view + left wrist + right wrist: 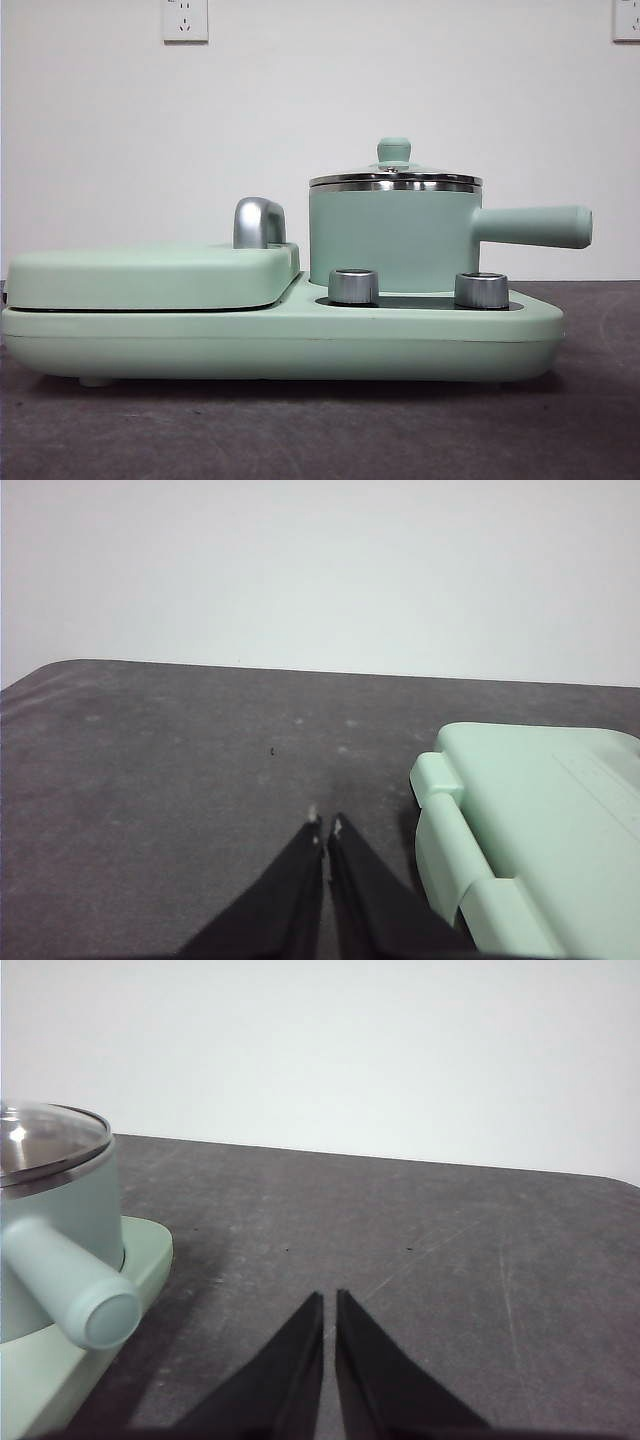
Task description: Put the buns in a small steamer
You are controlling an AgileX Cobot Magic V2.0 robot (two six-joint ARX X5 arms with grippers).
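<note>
Front view: mint-green round steamer pot, glass lid on; no buns visible in any view. Left gripper and right gripper jaws pressed together, empty. Pot sits beside right jaws. Probably lift lid by knob first, straight up.
</note>
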